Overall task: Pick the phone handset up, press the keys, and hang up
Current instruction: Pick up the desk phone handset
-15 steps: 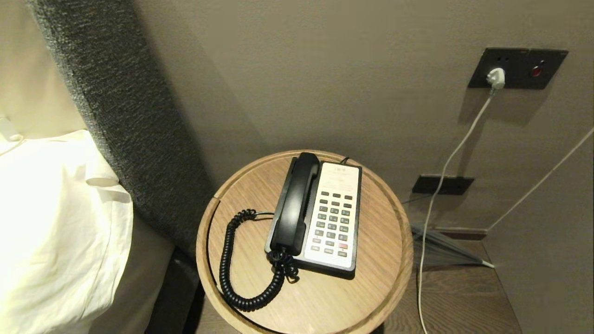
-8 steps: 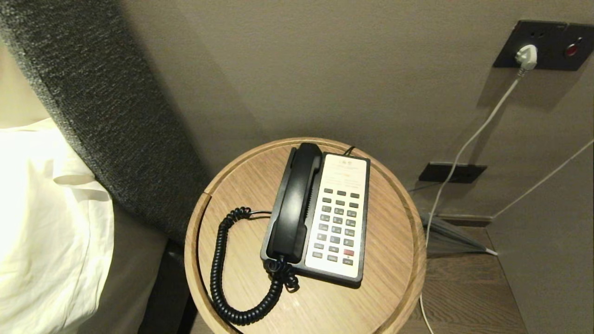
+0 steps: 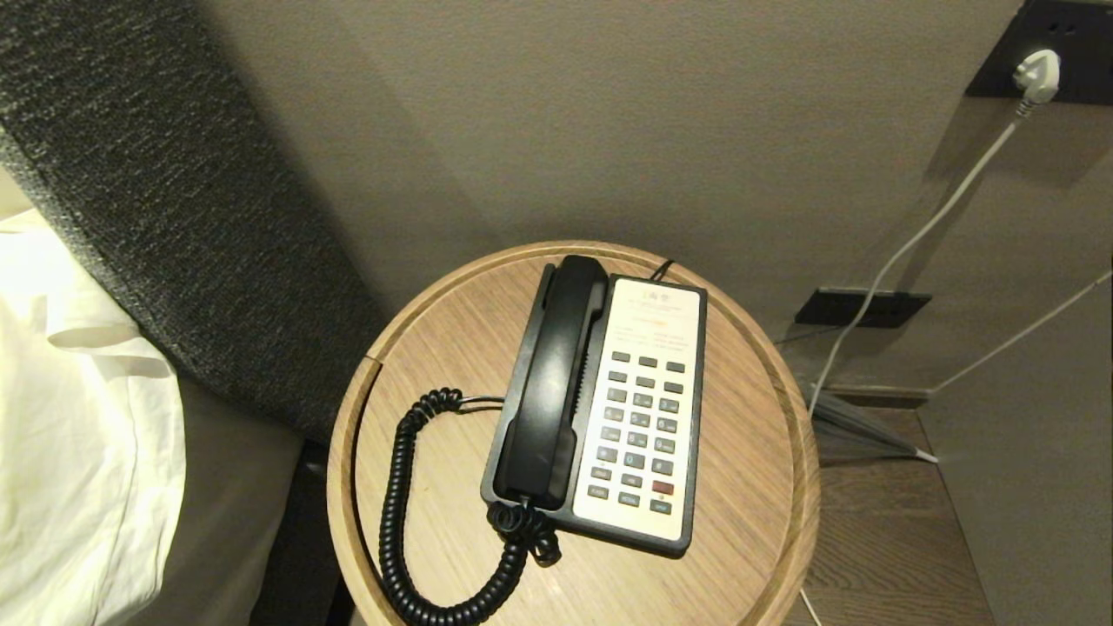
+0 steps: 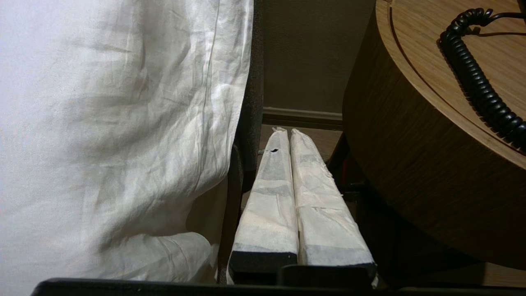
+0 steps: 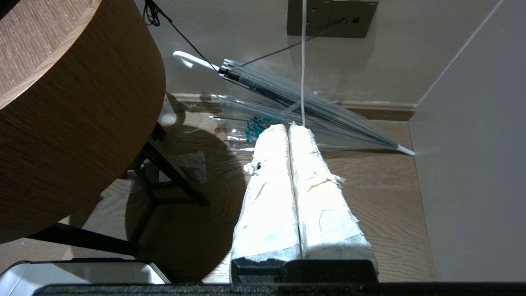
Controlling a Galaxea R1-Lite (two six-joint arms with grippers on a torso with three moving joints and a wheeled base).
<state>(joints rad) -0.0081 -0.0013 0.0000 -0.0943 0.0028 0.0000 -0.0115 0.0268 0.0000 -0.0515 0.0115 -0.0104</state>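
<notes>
Handset: you see the long black plastic phone handset [image 3: 554, 381] cradled on the black-and-white phone base [image 3: 639, 409], at the round wooden table's [image 3: 748, 452] centre.
Head view only: one keypad; coiled black cord [image 3: 409, 522] loops toward 7 o'clock.
Left gripper [image 4: 284, 132]: fingers pressed together, empty, below the table rim beside white bedding [image 4: 115, 123].
Right gripper [image 5: 287, 127]: closed, empty, over wooden floor near one clear umbrella [image 5: 296, 107].

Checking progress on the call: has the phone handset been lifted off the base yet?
No, the phone handset lies in its cradle on the left side of the phone base.
</notes>
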